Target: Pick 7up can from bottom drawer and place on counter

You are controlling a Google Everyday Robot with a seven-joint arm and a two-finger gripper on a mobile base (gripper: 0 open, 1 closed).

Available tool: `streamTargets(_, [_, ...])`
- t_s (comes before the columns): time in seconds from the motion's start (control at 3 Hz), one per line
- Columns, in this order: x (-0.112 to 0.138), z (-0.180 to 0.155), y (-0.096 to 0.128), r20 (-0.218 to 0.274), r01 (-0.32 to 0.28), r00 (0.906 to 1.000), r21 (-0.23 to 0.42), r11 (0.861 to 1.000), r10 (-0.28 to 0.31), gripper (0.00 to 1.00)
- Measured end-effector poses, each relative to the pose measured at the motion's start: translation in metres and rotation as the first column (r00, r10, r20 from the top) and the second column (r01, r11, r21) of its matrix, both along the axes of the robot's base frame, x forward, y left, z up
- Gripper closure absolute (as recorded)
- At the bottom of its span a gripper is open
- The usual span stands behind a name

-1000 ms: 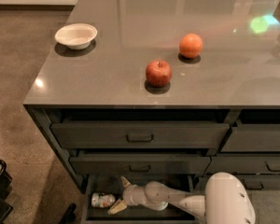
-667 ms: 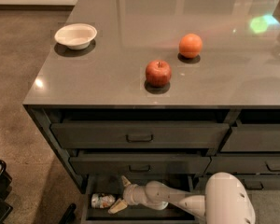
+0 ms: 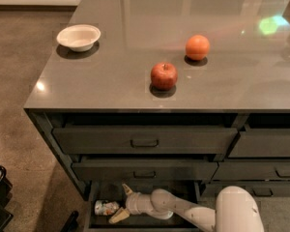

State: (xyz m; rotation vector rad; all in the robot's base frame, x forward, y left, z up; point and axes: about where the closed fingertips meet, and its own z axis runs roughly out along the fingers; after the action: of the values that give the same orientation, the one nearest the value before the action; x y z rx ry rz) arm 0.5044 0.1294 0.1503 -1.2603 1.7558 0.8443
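The 7up can (image 3: 106,207) lies on its side at the left of the open bottom drawer (image 3: 94,221), silvery with green marking. My gripper (image 3: 122,203) reaches into the drawer from the right, just right of the can. It is open, with one finger (image 3: 127,189) above and one finger (image 3: 118,217) below, and the can sits at the mouth of the gap, not between the fingers. The grey glossy counter (image 3: 111,86) lies above the drawer stack.
On the counter stand a white bowl (image 3: 79,36) at the left, a red apple (image 3: 164,76) in the middle and an orange (image 3: 197,47) behind it. Two shut handled drawers (image 3: 144,140) sit above the open one. Another drawer stack (image 3: 266,144) is at the right.
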Motion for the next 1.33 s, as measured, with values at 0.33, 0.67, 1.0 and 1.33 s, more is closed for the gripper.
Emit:
streamTargets(0.33, [-0.009,0.011,0.019,-0.004,-0.038,0.9993,0.079,0.996,0.038,0.00])
streamTargets(0.67, [-0.017,0.015,0.035,-0.007,-0.076,0.9970,0.121,0.990,0.078,0.00])
streamTargets(1.0, [-0.027,0.014,0.051,0.012,-0.147,0.9891,0.084,0.986,0.147,0.00])
streamTargets(1.33, [-0.028,0.006,0.059,0.032,-0.200,0.9792,-0.023,0.980,0.200,0.00])
